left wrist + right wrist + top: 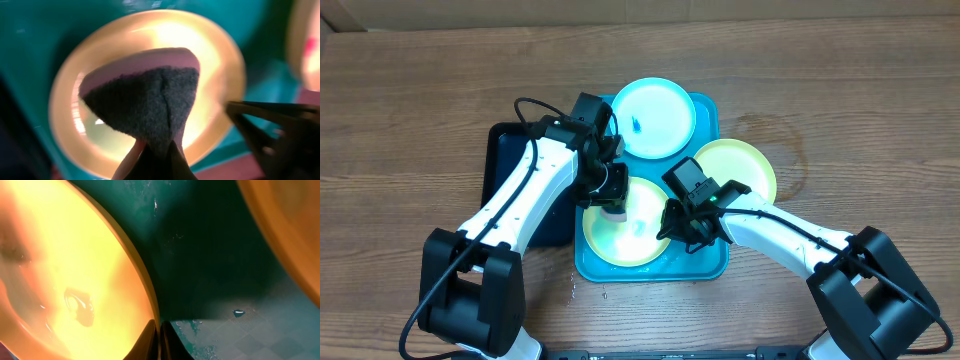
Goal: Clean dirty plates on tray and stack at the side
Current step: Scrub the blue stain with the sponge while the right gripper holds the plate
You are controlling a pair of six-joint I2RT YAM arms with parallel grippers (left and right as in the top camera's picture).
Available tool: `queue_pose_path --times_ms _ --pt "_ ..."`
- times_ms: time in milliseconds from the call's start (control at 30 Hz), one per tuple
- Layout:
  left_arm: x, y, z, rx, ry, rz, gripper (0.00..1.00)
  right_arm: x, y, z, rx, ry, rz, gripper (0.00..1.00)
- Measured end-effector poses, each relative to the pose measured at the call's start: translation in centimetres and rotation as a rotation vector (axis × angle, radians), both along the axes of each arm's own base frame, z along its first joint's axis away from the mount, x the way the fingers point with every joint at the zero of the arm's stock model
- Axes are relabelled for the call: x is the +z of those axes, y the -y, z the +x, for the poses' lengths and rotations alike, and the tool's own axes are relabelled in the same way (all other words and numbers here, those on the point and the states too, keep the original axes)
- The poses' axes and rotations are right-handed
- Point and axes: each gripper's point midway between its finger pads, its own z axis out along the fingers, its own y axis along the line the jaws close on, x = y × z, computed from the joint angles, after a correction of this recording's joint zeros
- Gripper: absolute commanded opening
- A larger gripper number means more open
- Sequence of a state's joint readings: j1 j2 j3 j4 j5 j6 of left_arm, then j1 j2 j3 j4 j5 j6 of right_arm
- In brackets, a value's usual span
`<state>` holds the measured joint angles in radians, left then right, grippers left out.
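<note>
Left wrist view, closest first: the left gripper (150,157) is clenched on a sponge (150,100). It's wedge-shaped, w/ a coarse dark-grey scouring face and a smooth pink foam layer on top, held over the front lime-green plate (220,70), which is round glossy plastic w/ a pale centre and a wet sheen. Behind that is the smooth turquoise tray (30,40). Right wrist view: the right gripper (158,342) has its jaws pressed together, tips right at that plate's raised rim; can't tell if the rim is pinched btwn them. Beside it, water drops (239,313) bead on the tray floor. From overhead, the front plate lies in the tray's near-left part w/ both grippers above it. Further right, the second lime-green plate (745,165) overhangs the tray's right rim onto the wood-grain table (420,100). Farthest is the light-blue plate (660,110), at the tray's far end, w/ a small blue smear left of centre. Just left of the turquoise one lies the black tray (510,160), rect., partly under the left arm.
</note>
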<state>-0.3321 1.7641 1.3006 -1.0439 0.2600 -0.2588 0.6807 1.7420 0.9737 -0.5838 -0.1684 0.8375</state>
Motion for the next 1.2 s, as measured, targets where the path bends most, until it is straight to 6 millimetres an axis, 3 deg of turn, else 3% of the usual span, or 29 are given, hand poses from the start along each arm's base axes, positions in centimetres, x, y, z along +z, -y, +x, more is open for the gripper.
queue_pose_path --times_ms 233,400,633,967,1200 --pt "-4.2 -2.5 -1.1 0.006 0.014 0.123 0.04 0.0 -0.1 0.1 0.001 0.005 0.004 0.04" --pt "-7.2 -2.6 -1.8 0.009 0.046 0.099 0.04 0.0 -0.1 0.1 0.000 0.005 0.004 0.04" --pt "-7.2 -1.8 -1.9 0.020 0.092 0.006 0.04 0.0 0.1 0.1 -0.002 0.005 -0.008 0.04" --pt "-6.6 3.0 -3.0 -0.019 0.040 -0.275 0.04 0.0 0.2 0.1 -0.003 0.006 -0.009 0.04" --pt "-5.4 3.1 -4.0 0.001 -0.052 -0.280 0.04 0.0 0.1 0.1 -0.002 0.006 -0.006 0.04"
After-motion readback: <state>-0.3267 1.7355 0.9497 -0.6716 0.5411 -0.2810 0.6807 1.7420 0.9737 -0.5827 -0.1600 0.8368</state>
